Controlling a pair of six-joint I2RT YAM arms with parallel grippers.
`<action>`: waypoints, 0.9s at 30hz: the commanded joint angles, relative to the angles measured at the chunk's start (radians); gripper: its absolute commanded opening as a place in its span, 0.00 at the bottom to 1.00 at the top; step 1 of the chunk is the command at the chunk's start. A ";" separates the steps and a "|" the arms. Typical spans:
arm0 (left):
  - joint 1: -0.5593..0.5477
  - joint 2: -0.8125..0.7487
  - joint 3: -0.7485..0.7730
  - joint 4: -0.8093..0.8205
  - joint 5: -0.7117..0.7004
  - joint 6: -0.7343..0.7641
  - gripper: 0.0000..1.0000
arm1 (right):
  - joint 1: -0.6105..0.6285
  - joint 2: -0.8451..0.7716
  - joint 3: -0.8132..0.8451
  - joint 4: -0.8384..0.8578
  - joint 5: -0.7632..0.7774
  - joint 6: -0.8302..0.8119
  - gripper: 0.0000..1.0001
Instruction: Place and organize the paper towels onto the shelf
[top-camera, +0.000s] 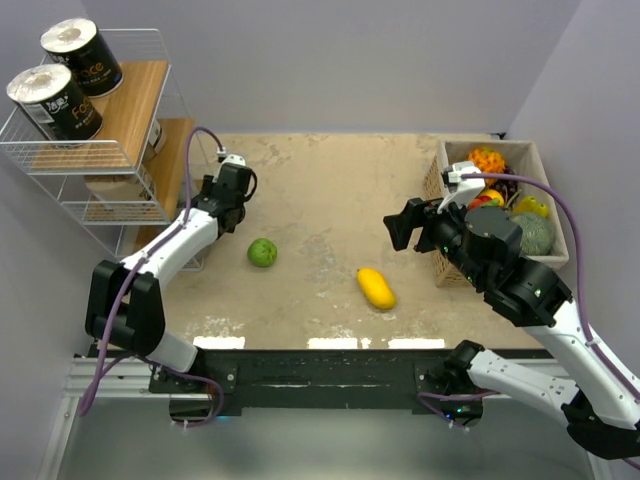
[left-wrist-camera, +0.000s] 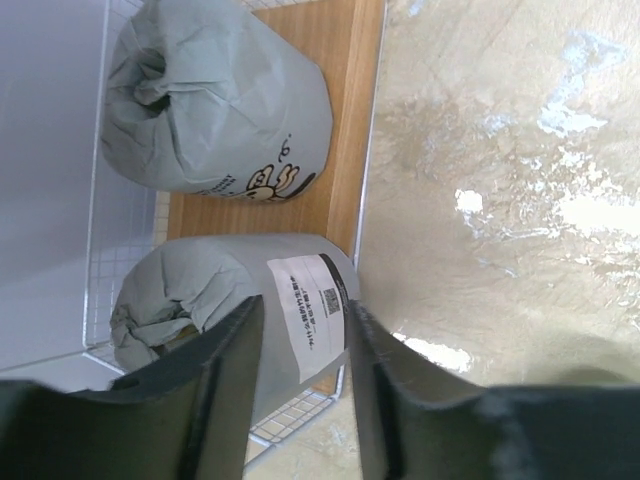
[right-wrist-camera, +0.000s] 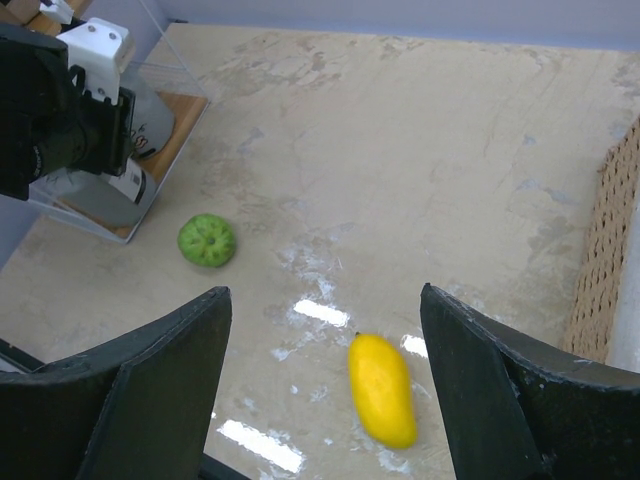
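My left tool (left-wrist-camera: 305, 312) hangs at the white wire edge of the shelf (top-camera: 135, 95). Its two matte black fingers (left-wrist-camera: 215, 400) are set close, with only a narrow slot between them and nothing pinched in it. Just past the tips, on a smooth light-brown wooden board (left-wrist-camera: 345, 70), sit two stubby cylindrical paper towels in crinkled, grey-looking wrap. Each is twisted into a puckered dimple at its end. The nearer roll (left-wrist-camera: 190, 290) carries a white rectangular label (left-wrist-camera: 310, 320). The farther roll (left-wrist-camera: 230, 100) has dark print on its side. A strip of bare board shows between them.

From above, two more rolls stand upright on the top tier, just beside each other: the back black roll (top-camera: 82, 58) and the front black roll (top-camera: 57, 103). Both have glossy printed wrap and white cored ends.

My right tool (right-wrist-camera: 322, 295) is spread wide and holds nothing over the mottled beige desk (top-camera: 320, 180). A smooth, oblong yellow fruit (right-wrist-camera: 382, 388) lies on the desk below the gap. A round, knobbly green fruit (right-wrist-camera: 207, 240) lies off toward the shelf. A coarse woven box (top-camera: 500, 145) of mixed fruit sits beside that arm.
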 joint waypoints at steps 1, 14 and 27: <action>-0.004 0.034 -0.015 -0.008 0.028 -0.017 0.39 | 0.000 0.000 0.028 0.013 0.000 -0.010 0.80; 0.065 0.138 -0.049 -0.034 -0.076 -0.023 0.31 | 0.000 0.003 0.015 0.026 -0.021 -0.010 0.80; 0.079 0.210 -0.049 -0.047 -0.222 -0.040 0.33 | 0.000 0.013 0.018 0.020 -0.036 -0.001 0.80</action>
